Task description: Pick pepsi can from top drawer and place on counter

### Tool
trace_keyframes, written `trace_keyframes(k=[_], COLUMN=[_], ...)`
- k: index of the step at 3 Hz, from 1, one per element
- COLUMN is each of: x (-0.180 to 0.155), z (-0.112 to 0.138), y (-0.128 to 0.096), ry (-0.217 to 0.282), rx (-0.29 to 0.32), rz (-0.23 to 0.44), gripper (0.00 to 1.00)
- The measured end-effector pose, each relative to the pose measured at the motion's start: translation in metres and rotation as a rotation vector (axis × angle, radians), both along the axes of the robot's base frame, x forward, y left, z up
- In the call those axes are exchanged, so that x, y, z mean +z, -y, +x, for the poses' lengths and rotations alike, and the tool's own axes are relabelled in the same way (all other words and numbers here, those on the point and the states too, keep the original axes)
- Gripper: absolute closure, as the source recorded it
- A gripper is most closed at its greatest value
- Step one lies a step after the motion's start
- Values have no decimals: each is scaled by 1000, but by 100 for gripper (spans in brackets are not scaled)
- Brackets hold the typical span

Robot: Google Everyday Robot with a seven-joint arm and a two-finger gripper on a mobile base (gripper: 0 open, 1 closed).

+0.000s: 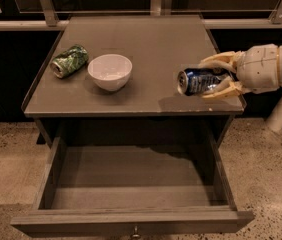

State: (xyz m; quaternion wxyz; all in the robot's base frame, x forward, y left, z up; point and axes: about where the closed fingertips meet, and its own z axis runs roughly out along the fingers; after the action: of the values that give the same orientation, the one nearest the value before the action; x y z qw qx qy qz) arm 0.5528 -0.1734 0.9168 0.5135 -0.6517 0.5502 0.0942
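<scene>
The pepsi can (197,81) is dark blue with a silver end facing left, and it lies sideways in my gripper (208,78). The gripper's cream fingers (220,60) close on it from the right. The can hangs just above the counter (151,44) near its front right corner, with its shadow on the surface below. The top drawer (131,184) stands pulled open under the counter, and its flat bottom is bare. A small metal knob (136,231) shows on its front.
A green patterned can (69,60) lies on its side at the counter's left. A white bowl (110,71) stands next to it. A rail and dark panels run behind the counter. Speckled floor lies on both sides.
</scene>
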Motion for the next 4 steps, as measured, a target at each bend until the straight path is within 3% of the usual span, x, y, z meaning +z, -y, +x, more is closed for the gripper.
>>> trace_keyframes(k=[2, 3, 4], x=[-28, -29, -29], z=[71, 74, 74], y=[16, 15, 15], ry=[-27, -29, -29], rx=[-149, -155, -155], rz=[39, 41, 41], gripper=[100, 83, 60])
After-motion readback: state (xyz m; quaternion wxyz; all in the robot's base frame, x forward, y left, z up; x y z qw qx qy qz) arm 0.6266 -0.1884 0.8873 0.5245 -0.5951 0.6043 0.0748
